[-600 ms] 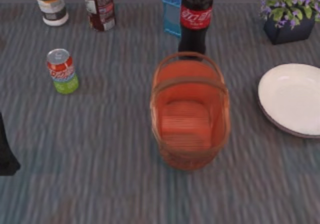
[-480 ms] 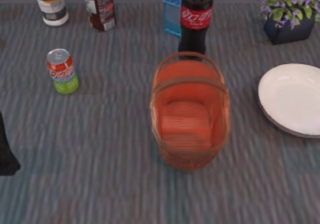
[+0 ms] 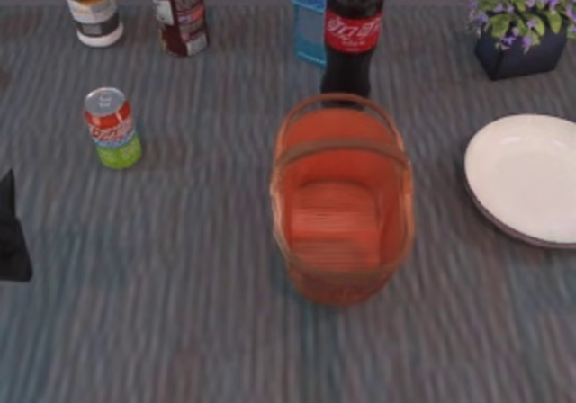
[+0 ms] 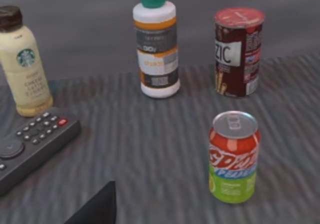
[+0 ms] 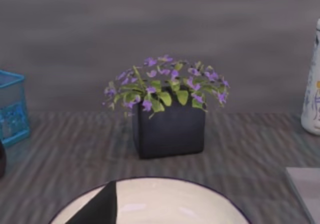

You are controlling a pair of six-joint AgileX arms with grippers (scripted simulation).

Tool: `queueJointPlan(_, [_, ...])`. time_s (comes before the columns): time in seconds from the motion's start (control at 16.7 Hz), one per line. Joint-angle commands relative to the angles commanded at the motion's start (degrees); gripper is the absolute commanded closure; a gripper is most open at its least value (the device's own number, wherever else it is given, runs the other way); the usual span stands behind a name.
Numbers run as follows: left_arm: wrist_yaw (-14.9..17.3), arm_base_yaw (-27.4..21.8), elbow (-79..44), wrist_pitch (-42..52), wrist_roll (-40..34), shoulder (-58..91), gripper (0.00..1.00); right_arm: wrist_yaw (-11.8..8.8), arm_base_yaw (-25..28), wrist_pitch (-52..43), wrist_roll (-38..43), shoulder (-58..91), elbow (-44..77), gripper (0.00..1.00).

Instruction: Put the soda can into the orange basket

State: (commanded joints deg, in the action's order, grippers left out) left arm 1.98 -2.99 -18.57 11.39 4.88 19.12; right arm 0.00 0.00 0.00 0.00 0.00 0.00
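The soda can (image 3: 112, 127), red above and lime-green below with a silver top, stands upright at the table's left; it also shows in the left wrist view (image 4: 234, 156). The orange basket (image 3: 340, 282), oval with an arched handle, sits at the table's middle, well to the right of the can. My left gripper (image 3: 11, 232) is at the left edge, nearer the front than the can and apart from it. Only one dark finger (image 4: 100, 209) shows, nothing beside it; the gripper is open. My right arm is outside the top view; one finger (image 5: 102, 209) hangs over the plate, open.
Along the back stand a white-and-orange bottle (image 3: 90, 5), a dark red-labelled jar (image 3: 178, 9), a small blue basket (image 3: 310, 16), a tall cola bottle (image 3: 353, 30) and a flower pot (image 3: 520, 21). A white plate (image 3: 526, 178) lies right. A remote (image 4: 30, 144) and a coffee bottle (image 4: 24, 66) lie left.
My left gripper has shifted a little toward the back of the table, closer to the soda can. The can and the basket have not moved.
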Motion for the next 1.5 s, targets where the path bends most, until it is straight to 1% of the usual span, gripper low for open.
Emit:
queueJointPlan(0.18, [0.52, -1.29, -13.58, 8.57, 3.85, 14.32, 0.00, 0.00, 0.00, 0.00, 0.00, 0.00, 0.00, 0.00])
queueJointPlan(0.42, [0.67, -2.68, -34.85, 21.99, 10.06, 36.82, 0.00, 0.00, 0.00, 0.00, 0.00, 0.00, 0.00, 0.00])
queueJointPlan(0.78, [0.11, -4.12, -68.63, 43.11, 20.20, 72.51, 0.00, 0.00, 0.00, 0.00, 0.00, 0.00, 0.00, 0.00])
queueJointPlan(1.02, [-0.52, -4.71, -88.88, 55.66, 26.34, 93.78, 0.00, 0.00, 0.00, 0.00, 0.00, 0.00, 0.00, 0.00])
queueJointPlan(1.26, [-1.15, -5.02, -104.61, 65.36, 31.14, 110.37, 0.00, 0.00, 0.00, 0.00, 0.00, 0.00, 0.00, 0.00])
queueJointPlan(1.5, [-1.58, -5.14, -113.50, 70.90, 33.91, 119.89, 0.00, 0.00, 0.00, 0.00, 0.00, 0.00, 0.00, 0.00])
